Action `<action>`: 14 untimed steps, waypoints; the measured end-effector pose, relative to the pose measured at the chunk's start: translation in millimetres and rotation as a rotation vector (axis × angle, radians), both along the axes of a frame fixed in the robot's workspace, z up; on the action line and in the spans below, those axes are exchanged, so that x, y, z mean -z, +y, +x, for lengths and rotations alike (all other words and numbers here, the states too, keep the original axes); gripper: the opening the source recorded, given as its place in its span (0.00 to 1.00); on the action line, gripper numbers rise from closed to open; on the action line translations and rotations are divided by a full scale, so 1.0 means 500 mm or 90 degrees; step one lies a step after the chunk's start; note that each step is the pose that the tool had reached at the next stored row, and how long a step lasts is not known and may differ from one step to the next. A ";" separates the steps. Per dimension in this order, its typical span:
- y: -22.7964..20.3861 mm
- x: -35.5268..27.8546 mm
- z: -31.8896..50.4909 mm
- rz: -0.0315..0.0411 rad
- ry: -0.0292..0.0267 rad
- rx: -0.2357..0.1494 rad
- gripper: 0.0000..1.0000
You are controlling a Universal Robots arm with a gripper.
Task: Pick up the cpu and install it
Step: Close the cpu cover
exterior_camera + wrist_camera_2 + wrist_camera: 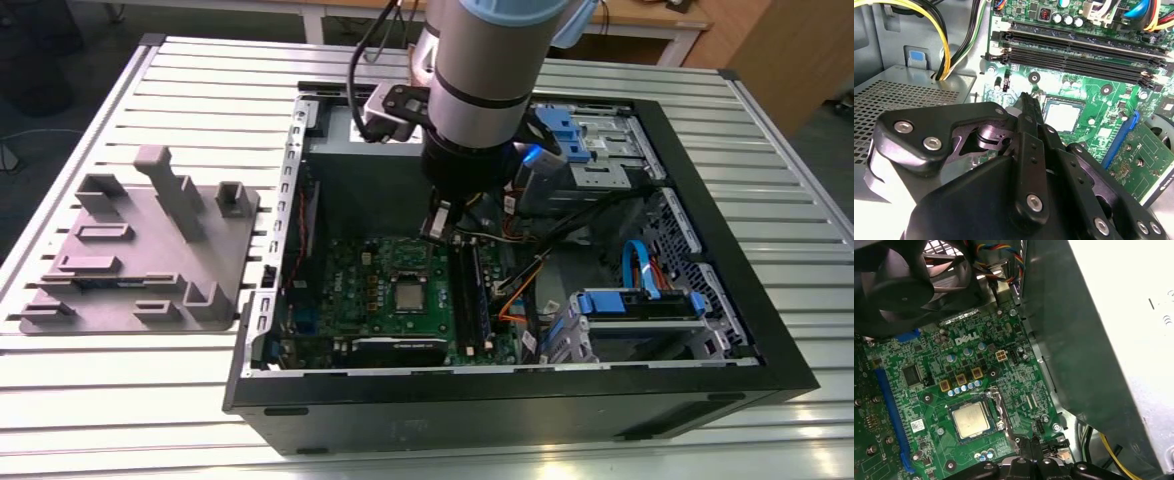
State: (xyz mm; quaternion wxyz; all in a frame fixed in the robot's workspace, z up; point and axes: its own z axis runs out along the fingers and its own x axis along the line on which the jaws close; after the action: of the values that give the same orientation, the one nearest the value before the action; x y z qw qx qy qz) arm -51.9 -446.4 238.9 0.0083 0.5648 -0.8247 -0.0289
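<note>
The cpu point(407, 293) is a small silver-grey square lying flat in its socket on the green motherboard point(360, 270) inside the open computer case. Both wrist views show the cpu point(1064, 115) point(970, 419) from above. My gripper point(441, 225) hangs over the board, a little to the exterior view's right of the chip and above it. In both wrist views its black fingers point(1026, 117) point(1026, 446) are pressed together, so the gripper point(1024, 97) point(1030, 445) is shut with nothing held. It does not touch the chip.
Long black memory slots point(1079, 55) run beside the socket. A black fan point(899, 285) and cable bundles point(949, 45) crowd the case walls. Blue drive bays point(641, 300) fill the exterior view's right. A grey tray point(134, 250) lies outside the case on the slatted table point(160, 400).
</note>
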 end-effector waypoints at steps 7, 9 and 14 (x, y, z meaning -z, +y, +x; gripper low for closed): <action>-0.0003 0.001 0.000 0.0000 0.0000 0.000 0.10; -0.0016 0.001 -0.001 0.0001 0.0000 -0.001 0.10; -0.0074 0.001 -0.002 0.0000 -0.0001 -0.003 0.10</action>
State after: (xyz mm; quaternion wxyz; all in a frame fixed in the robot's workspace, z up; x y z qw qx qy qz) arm -53.1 -450.1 238.4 0.0084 0.5667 -0.8234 -0.0288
